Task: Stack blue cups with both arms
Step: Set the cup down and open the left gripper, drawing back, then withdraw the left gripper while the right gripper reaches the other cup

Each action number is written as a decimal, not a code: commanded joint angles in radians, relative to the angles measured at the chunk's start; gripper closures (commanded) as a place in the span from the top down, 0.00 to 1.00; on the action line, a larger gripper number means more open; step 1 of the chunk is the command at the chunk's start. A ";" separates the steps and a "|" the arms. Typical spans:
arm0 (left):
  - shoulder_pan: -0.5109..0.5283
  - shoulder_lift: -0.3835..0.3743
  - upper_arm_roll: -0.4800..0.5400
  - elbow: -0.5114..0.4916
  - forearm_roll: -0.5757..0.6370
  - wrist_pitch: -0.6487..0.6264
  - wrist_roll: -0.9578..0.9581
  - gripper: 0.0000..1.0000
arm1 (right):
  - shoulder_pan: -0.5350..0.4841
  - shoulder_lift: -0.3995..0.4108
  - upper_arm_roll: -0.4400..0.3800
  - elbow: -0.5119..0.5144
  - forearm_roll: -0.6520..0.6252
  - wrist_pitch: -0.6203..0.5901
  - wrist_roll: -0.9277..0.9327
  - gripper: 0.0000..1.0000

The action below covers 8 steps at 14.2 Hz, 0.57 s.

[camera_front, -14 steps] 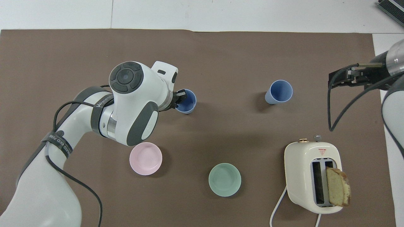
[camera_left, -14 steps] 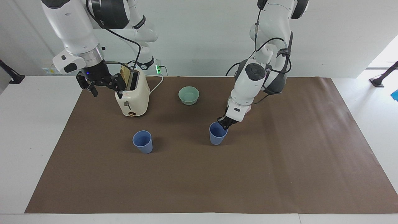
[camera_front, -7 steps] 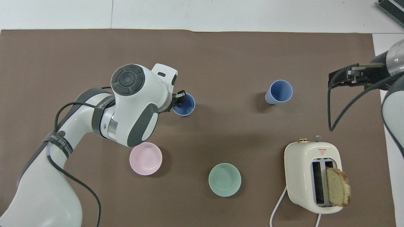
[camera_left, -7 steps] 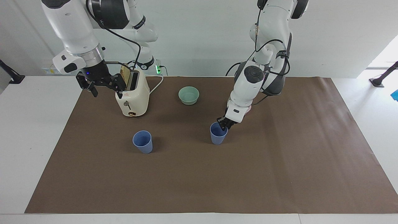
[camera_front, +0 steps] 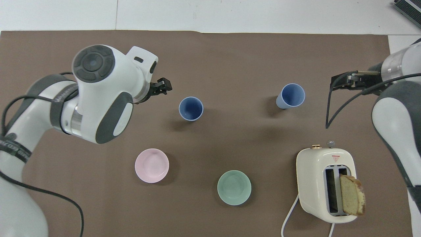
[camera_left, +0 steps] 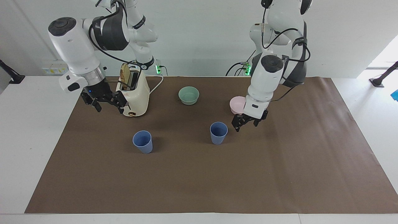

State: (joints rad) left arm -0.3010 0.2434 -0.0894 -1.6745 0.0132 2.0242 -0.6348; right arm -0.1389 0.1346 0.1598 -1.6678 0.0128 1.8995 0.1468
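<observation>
Two blue cups stand upright and apart on the brown mat. One cup (camera_left: 218, 133) (camera_front: 190, 108) is near the middle, the other cup (camera_left: 143, 141) (camera_front: 291, 95) stands toward the right arm's end. My left gripper (camera_left: 246, 123) (camera_front: 162, 88) is open and empty. It hovers above rim height beside the middle cup, toward the left arm's end, not touching it. My right gripper (camera_left: 108, 104) (camera_front: 340, 80) is open and empty. It hovers beside the other cup, above the mat.
A cream toaster (camera_left: 133, 93) (camera_front: 324, 184) with a bread slice (camera_front: 352, 194) in one slot stands nearer the robots than the cups. A green bowl (camera_left: 188, 95) (camera_front: 234, 187) and a pink bowl (camera_left: 235, 104) (camera_front: 152, 165) also sit nearer the robots.
My left gripper let go of the middle cup's rim and pulled away toward the left arm's end; the cup stays standing. My right gripper came lower beside the other cup.
</observation>
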 commanded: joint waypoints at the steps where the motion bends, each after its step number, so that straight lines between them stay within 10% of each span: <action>1: 0.068 -0.084 -0.006 -0.013 0.013 -0.093 0.119 1.00 | -0.010 0.054 0.009 -0.027 0.023 0.100 -0.021 1.00; 8: 0.144 -0.151 -0.003 0.013 0.011 -0.193 0.274 1.00 | 0.022 0.198 0.015 -0.033 0.021 0.263 -0.021 1.00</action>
State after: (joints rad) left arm -0.1916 0.1230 -0.0850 -1.6666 0.0132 1.8799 -0.4141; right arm -0.1293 0.3152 0.1689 -1.6976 0.0152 2.1382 0.1468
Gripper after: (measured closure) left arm 0.000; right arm 0.000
